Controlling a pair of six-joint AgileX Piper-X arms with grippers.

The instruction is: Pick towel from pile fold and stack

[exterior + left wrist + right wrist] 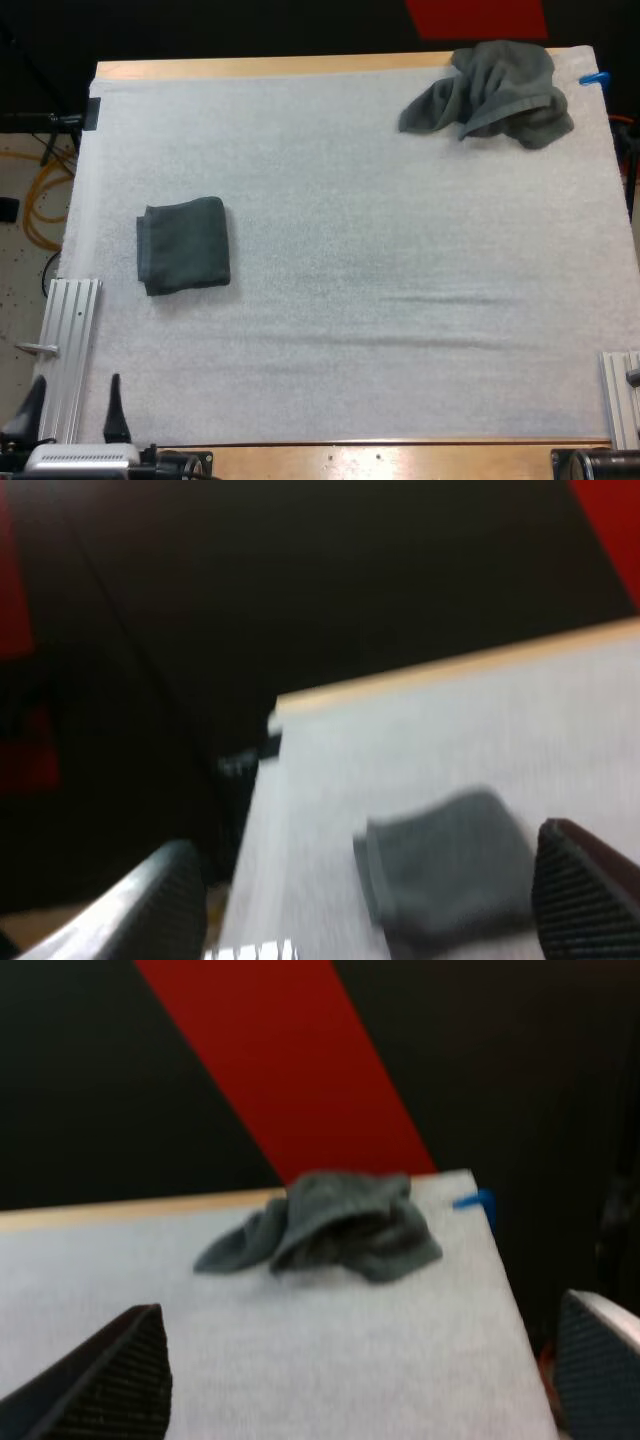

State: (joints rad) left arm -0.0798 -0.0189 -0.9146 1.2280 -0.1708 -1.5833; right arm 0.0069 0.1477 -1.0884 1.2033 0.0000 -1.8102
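Observation:
A folded dark grey-green towel point(183, 245) lies flat on the left part of the white mat point(350, 300). A crumpled towel point(495, 92) of the same colour sits at the mat's far right corner. My left gripper point(72, 408) hovers high at the near left corner, open, well short of the folded towel. In the left wrist view its fingers point(150, 900) stand wide apart, with the folded towel point(450, 865) ahead of them. My right gripper point(355, 1360) is open with nothing in it, and the crumpled towel point(330, 1225) lies far ahead by the mat's far edge.
An aluminium rail point(68, 340) lies along the mat's near left edge and another rail point(620, 395) at the near right edge. Bare wood point(380, 460) borders the mat's near side. Yellow cable point(40, 190) lies on the floor off the table's left.

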